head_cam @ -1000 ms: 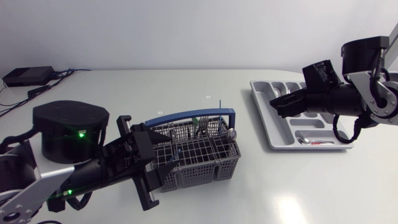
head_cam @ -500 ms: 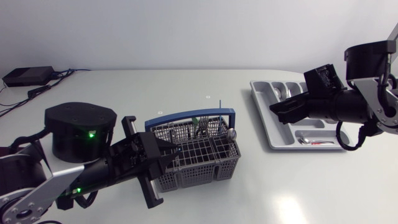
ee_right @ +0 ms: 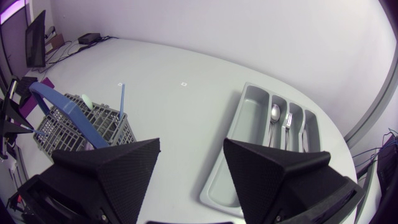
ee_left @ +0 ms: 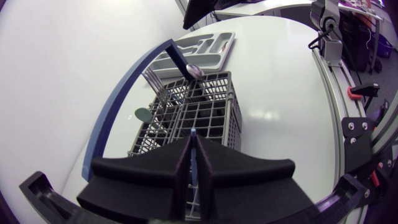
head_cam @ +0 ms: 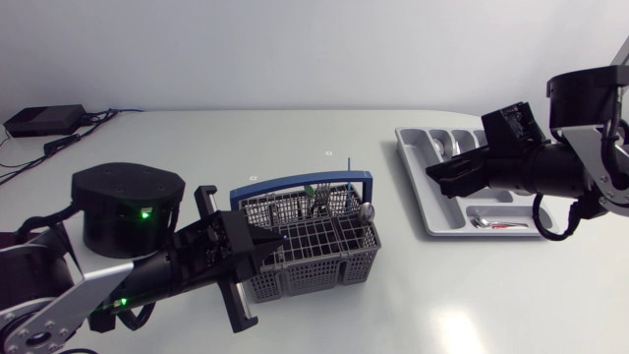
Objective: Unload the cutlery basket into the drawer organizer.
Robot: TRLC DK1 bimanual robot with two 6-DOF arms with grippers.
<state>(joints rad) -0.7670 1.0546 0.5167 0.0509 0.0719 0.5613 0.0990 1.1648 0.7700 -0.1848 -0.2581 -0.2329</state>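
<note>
Left gripper [ee_left: 190,142] pinched on thin blue utensil [ee_left: 193,157] at basket [ee_left: 214,121]; right gripper [ee_right: 189,165] wide open nr organizer [ee_right: 241,140]

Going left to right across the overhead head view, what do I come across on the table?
Small black box → left arm's round black housing → grey wire cutlery basket with blue handle → grey plastic drawer organizer tray → right arm's grey link.
</note>
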